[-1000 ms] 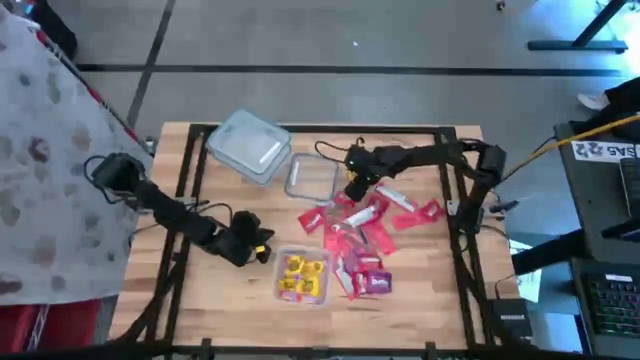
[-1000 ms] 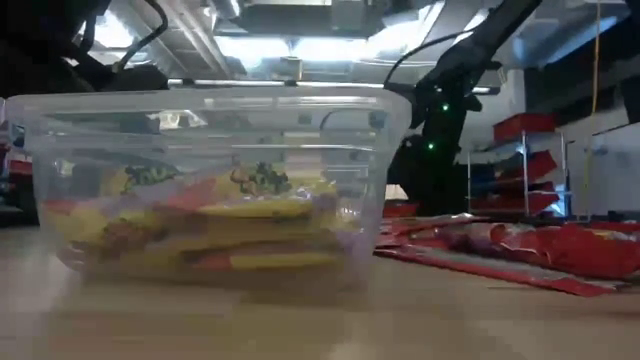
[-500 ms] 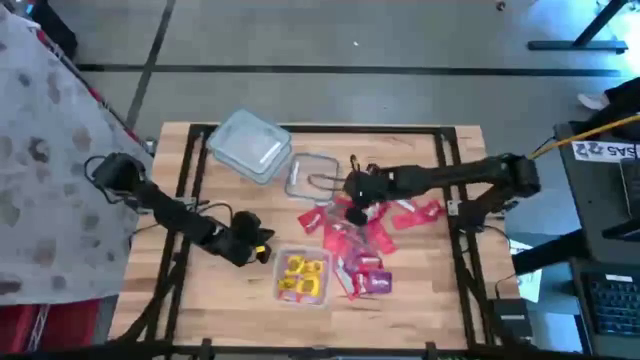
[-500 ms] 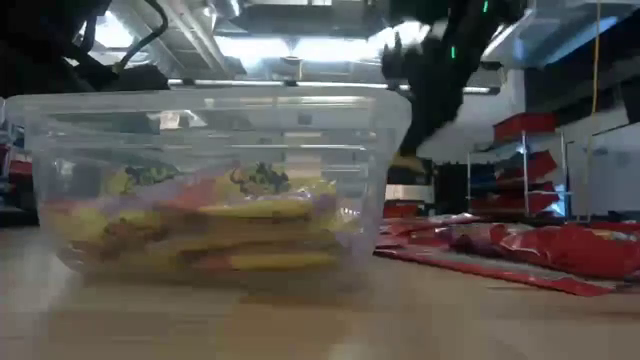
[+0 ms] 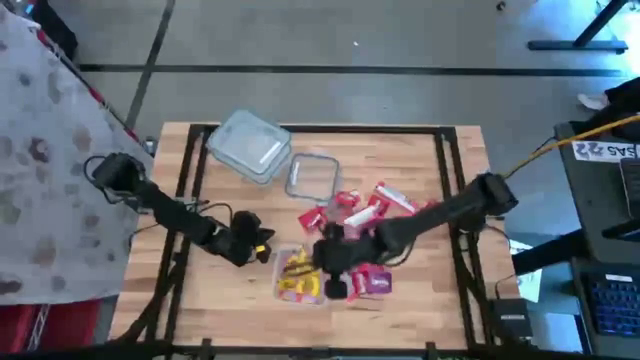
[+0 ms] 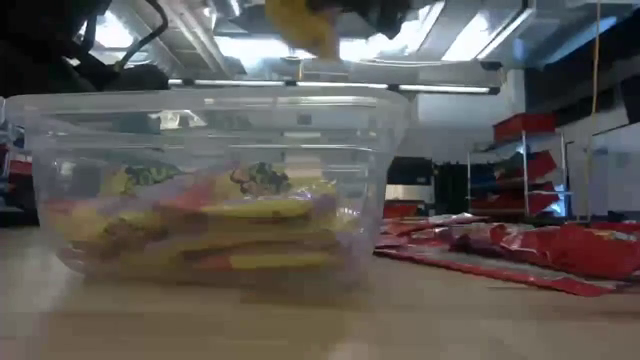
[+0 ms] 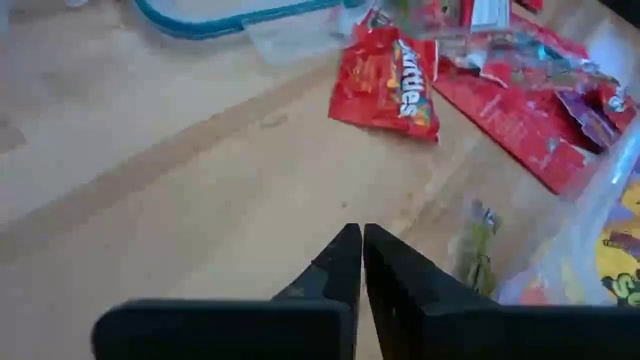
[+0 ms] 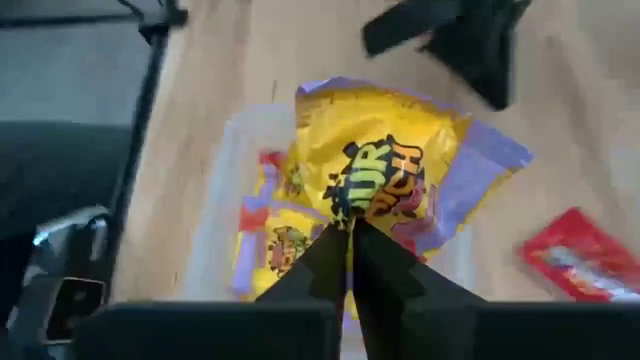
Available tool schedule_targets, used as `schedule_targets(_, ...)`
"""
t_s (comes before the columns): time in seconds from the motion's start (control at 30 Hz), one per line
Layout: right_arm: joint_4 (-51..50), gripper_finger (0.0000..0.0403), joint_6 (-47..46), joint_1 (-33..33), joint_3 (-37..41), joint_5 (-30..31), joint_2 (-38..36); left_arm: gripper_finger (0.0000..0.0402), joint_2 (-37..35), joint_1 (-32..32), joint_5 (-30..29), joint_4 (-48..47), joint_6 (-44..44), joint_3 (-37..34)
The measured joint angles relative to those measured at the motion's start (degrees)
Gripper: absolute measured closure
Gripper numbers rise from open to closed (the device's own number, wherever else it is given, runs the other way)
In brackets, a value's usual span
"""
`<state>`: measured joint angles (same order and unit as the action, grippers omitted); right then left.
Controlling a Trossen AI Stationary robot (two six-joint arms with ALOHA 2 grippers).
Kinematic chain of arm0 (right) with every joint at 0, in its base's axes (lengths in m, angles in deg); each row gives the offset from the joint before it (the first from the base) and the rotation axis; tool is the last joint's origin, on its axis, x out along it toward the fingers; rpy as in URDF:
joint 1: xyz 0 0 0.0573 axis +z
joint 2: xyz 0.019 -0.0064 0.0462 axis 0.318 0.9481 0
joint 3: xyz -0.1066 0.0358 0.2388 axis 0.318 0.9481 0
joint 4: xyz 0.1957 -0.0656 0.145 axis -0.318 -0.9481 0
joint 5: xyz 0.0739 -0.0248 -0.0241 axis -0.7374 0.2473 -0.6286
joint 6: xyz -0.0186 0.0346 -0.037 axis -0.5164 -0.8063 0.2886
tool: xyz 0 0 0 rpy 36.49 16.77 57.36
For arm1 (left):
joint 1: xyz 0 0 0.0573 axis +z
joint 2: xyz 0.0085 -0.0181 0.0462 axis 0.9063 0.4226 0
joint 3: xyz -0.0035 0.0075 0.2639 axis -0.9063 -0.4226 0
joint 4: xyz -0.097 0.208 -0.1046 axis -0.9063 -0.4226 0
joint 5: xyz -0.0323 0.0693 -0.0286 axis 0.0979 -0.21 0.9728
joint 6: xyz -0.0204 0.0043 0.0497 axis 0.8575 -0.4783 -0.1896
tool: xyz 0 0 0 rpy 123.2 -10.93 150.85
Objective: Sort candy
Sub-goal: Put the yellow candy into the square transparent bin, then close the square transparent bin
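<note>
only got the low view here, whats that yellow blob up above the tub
Observer: A yellow packet, pinched in the right hand.
Operator: is it over the tub or off to the side
Observer: Over it. The right wrist view looks down past the packet into the tub, which holds more yellow packets.
Operator: wheres the left hand
Observer: The left hand is shut and empty, beside the tub.
</note>
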<state>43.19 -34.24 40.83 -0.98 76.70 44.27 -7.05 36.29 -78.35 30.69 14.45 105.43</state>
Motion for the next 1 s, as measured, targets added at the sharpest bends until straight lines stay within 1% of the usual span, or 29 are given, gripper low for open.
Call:
schedule_targets(0.13,-5.4,0.0401,-1.6,-0.7,-3.0,-0.4,4.5,0.0402,0.0,0.0,0.0,0.2,0.4,0.0)
schedule_targets(0.23,-6.7,0.0382,-1.6,-0.7,-3.1,-1.2,6.8,0.0402,0.0,0.0,0.0,0.1,0.3,0.0)
schedule_targets(0.3,-6.7,0.0358,-1.1,-0.7,-3.2,-1.4,7.6,0.0402,0.0,0.0,0.0,-0.2,0.2,0.0)
schedule_targets(0.5,-7.9,0.0265,-0.1,-0.9,-3.3,-1.8,7.6,0.0402,0.0,0.0,0.0,-0.1,0.1,0.0)
schedule_targets(0.57,-7.9,0.0243,0.1,-1.3,-3.3,-2.6,6.9,0.0402,0.0,0.0,0.0,-0.1,0.1,0.0)
schedule_targets(0.63,-7.5,0.0230,0.1,-1.4,-3.3,-3.7,5.6,0.0402,0.0,0.0,0.0,-0.1,0.1,0.0)
schedule_targets(0.7,-6.3,0.0226,0.1,-1.4,-3.3,-3.6,4.4,0.0402,0.0,0.0,0.0,-0.1,0.1,0.0)
schedule_targets(0.77,-5.3,0.0231,-0.2,-1.7,-3.4,-3.6,4.0,0.0402,0.0,0.0,0.0,-0.1,0.0,0.0)
schedule_targets(0.87,-4.9,0.0253,-0.5,-2.2,-3.3,-4.4,4.5,0.0402,0.0,0.0,0.0,-0.1,0.0,0.0)
schedule_targets(1.0,-3.1,0.0286,-0.6,-3.4,-3.3,-5.7,7.7,0.0402,0.0,0.0,0.0,-0.1,0.0,0.0)
